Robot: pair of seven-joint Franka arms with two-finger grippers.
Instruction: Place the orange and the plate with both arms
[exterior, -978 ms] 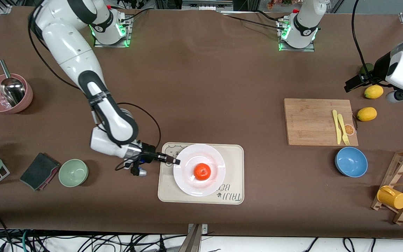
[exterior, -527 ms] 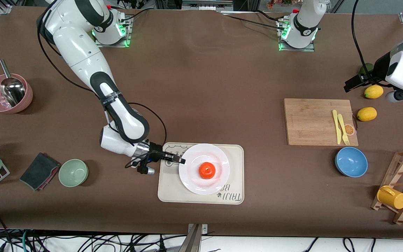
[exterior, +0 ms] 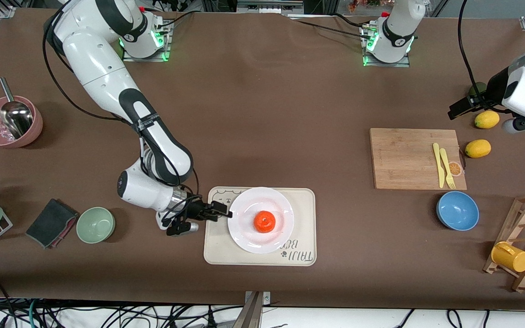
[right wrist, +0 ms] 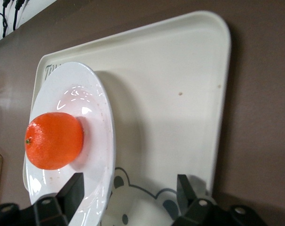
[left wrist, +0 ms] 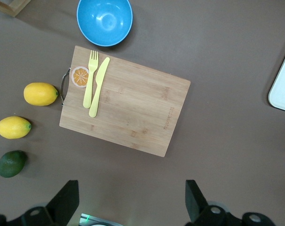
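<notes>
Counter (exterior: 262,114): brown, carries all items.
Tray (exterior: 301,200): cream bear tray, bears the plate.
Plate (exterior: 249,239): white, flat on the tray, released.
Orange (exterior: 264,222): sits mid-plate.
Right hand (exterior: 219,210): fingers wide, empty, low at the plate's rim toward the right arm's end.
Left hand (left wrist: 128,202): wide, empty, waiting above the cutting board (left wrist: 133,113).
Progress: placement judged complete; only the right arm's withdrawal appears left.
</notes>
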